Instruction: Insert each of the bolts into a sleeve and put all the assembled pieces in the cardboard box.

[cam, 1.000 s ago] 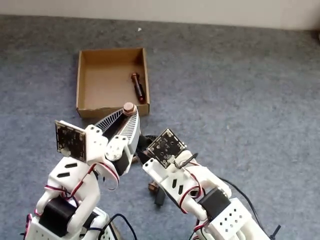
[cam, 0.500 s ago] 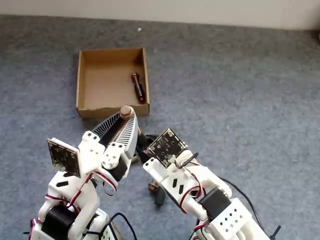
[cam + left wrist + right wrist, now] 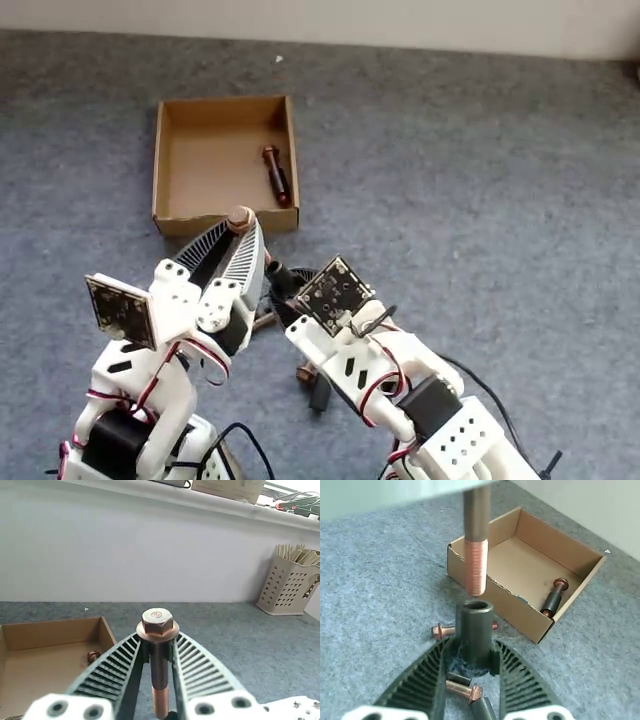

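My left gripper (image 3: 238, 236) is shut on a copper bolt (image 3: 239, 218), held head up just in front of the cardboard box (image 3: 160, 160). The bolt (image 3: 157, 625) stands clamped between the ribbed fingers (image 3: 195, 665). My right gripper (image 3: 474, 650) is shut on a dark sleeve (image 3: 475, 630), held upright with its opening upward. The bolt's threaded end (image 3: 476, 575) hangs just above that opening, a small gap between them. One assembled piece (image 3: 276, 175) lies inside the box near its right wall.
Loose bolts (image 3: 442, 630) (image 3: 462, 687) and another sleeve (image 3: 482, 710) lie on the grey carpet around my right gripper. A bolt (image 3: 305, 374) and sleeve (image 3: 320, 392) show beside the right arm. Open carpet stretches to the right of the box.
My left arm has shifted the bolt leftward, its wrist swinging down and left. The right arm and its sleeve have stayed still.
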Controlling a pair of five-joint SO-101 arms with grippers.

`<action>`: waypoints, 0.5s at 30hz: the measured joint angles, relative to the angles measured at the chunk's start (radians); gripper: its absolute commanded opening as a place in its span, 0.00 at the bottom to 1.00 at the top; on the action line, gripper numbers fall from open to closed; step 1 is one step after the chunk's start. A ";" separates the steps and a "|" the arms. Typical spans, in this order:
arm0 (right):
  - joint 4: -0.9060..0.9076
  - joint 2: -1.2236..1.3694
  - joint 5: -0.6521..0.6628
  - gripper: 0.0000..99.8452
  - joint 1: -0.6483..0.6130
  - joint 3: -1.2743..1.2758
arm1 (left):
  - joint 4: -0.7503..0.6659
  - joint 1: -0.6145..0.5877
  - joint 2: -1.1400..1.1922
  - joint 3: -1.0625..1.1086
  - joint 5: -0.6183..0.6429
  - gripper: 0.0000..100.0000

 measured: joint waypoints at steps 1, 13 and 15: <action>0.000 0.000 0.000 0.01 0.000 0.000 | 0.000 0.012 0.000 0.000 0.000 0.01; 0.002 0.002 0.002 0.01 0.003 -0.074 | -0.006 0.075 -0.005 -0.003 0.002 0.01; 0.002 0.002 0.002 0.01 0.005 -0.074 | -0.006 0.075 -0.005 -0.003 0.002 0.01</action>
